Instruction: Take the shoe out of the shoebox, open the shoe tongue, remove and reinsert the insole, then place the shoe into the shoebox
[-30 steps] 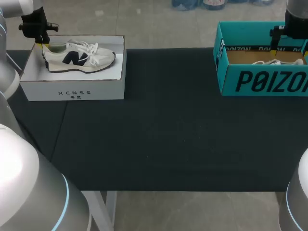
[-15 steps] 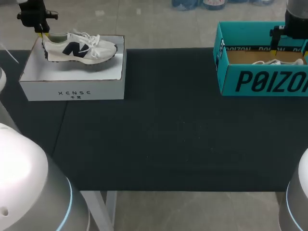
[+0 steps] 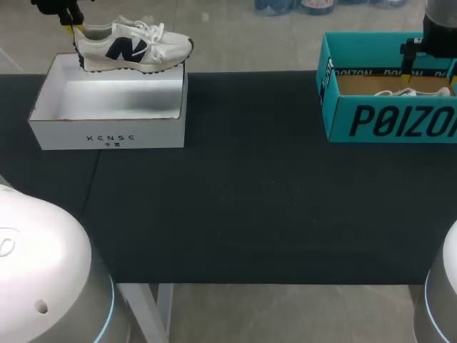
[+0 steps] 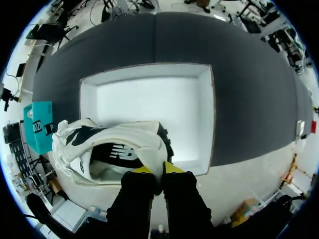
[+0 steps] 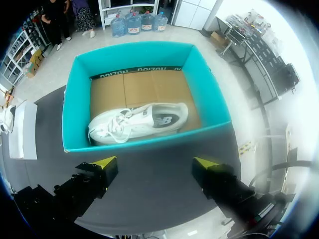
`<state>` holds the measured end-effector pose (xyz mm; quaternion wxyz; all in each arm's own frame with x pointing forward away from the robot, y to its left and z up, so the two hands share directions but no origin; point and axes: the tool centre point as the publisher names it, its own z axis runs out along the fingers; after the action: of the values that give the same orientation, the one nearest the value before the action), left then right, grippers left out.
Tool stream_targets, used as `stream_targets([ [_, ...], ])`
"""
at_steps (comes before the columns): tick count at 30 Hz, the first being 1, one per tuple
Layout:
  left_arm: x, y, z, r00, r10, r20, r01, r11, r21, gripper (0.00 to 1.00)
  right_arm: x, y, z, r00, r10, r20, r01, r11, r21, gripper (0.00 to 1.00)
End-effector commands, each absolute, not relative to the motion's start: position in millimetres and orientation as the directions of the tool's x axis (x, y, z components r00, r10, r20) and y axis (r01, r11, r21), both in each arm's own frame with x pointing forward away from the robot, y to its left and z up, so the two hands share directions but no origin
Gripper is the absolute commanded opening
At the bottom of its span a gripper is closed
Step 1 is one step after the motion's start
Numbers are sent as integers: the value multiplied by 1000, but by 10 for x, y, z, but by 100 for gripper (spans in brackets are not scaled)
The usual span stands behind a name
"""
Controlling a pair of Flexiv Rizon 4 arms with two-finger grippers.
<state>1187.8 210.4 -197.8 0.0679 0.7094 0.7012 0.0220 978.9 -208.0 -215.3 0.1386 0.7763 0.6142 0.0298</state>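
Starting at yr left: the left gripper (image 3: 69, 27) is clamped on the heel of the white sneaker (image 3: 134, 46). In the left wrist view both yellow tips pinch the heel collar, and in the head view the toe points toward yr right. The sneaker hangs in the air above the far rim of the white shoebox (image 3: 107, 136), not touching it as far as I can tell. The box floor shows bare, so step 1 (shoe out of box) looks done or v. nearly; it just isn't set down anywhere yet. Across the middle, the dark mat (image 3: 250, 186) is prob. where you'd want it put, w/ room for both arms to work. Over at the right, the teal shoebox (image 3: 385, 121) has a 2nd white sneaker (image 5: 137, 122) lying on its cardboard floor. The right gripper (image 5: 154, 163) hovers above that box w/ fingers spread wide, holding nothing. Left to do, by my read: set the shoe down, open the tongue, pull the insole & put it back, then return the shoe to its box, i.e. most of the task. Laces look in place; can't tell tongue or insole state from these views.
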Motion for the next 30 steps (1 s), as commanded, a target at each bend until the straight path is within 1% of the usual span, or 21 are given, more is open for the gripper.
stream_targets([
  [1,10998,1944,-1480,11,999,-48,958,3,287,0,9782,-2082,-2155,243,962,-124,945,-207,254,100],
  [7,10538,1562,-1357,60,998,-36,943,-45,330,0,9782,-2082,-2155,243,962,-124,945,-207,254,100],
  [11,10257,1330,-1375,105,994,-29,936,-89,342,0,9782,-2082,-2155,243,962,-124,945,-207,254,100],
  [14,10079,1240,-1433,124,991,-51,929,-98,356,0,9782,-2082,-2155,243,962,-124,945,-207,254,100],
  [23,9509,981,-1687,163,984,-72,935,-131,330,0,9782,-2082,-2155,243,962,-124,945,-207,254,100],
  [25,9380,881,-1709,162,982,-97,941,-124,313,0,9782,-2082,-2155,243,962,-124,945,-207,254,100],
  [30,9111,532,-1764,159,982,-104,940,-118,319,0,9782,-2082,-2155,243,962,-124,945,-207,254,100],
])
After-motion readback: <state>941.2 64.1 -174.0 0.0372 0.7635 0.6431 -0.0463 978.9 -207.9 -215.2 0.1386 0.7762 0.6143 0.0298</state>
